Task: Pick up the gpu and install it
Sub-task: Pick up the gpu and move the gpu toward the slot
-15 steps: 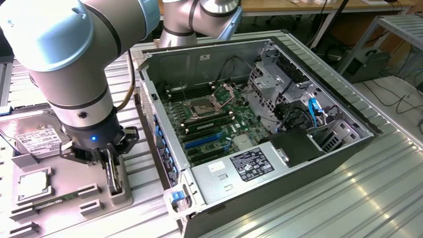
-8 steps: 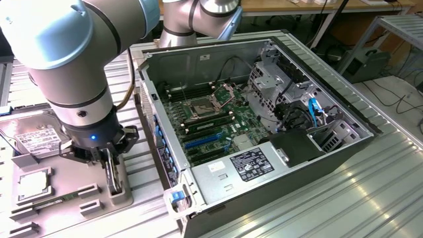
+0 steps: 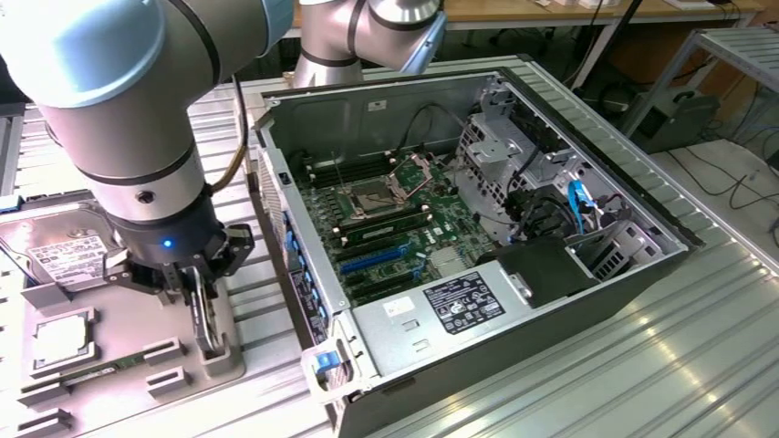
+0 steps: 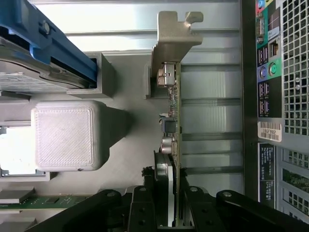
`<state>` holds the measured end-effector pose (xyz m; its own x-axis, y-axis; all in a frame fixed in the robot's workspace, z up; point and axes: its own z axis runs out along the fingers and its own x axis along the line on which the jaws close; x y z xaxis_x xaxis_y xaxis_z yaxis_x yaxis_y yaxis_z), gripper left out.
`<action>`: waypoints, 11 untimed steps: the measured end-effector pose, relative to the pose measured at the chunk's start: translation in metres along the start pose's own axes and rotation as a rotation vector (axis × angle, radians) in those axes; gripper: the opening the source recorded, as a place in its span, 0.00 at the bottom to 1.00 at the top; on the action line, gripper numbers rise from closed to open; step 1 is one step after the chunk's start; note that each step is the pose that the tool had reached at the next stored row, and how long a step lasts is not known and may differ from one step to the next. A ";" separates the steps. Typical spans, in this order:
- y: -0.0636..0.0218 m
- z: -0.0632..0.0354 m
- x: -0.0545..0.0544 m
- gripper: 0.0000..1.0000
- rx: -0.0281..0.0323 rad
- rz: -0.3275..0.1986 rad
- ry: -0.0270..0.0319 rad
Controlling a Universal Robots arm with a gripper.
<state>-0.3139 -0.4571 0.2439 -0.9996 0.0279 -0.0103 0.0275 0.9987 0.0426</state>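
The gpu point(image 4: 173, 111) shows edge-on in the wrist view, a thin green board with its silver bracket point(image 4: 170, 38) at the far end. My gripper point(image 4: 171, 193) is shut on the card, one black finger on each face. In the exterior view my gripper point(image 3: 201, 306) hangs over the grey fixture tray point(image 3: 134, 401) at the exterior view's left. The gpu point(image 3: 210, 327) points down from it, its lower end close to the tray surface. I cannot tell whether the card touches the tray.
The open computer case point(image 3: 548, 347) lies beside the tray, motherboard point(image 3: 389, 228) and blue slots point(image 3: 371, 260) exposed. A silver hard drive point(image 3: 61, 251), a CPU point(image 3: 61, 338) and a memory stick point(image 3: 98, 372) sit on the tray. The case's rear ports point(image 4: 270, 72) are close to the card.
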 end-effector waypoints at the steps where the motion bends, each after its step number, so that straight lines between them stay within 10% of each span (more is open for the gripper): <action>1: 0.0001 -0.0023 0.000 0.28 0.0000 0.000 0.0000; 11: 0.0007 -0.0171 0.000 0.28 0.0000 0.000 0.0000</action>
<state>-0.3139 -0.4571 0.2610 -0.9996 0.0279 -0.0103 0.0275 0.9987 0.0426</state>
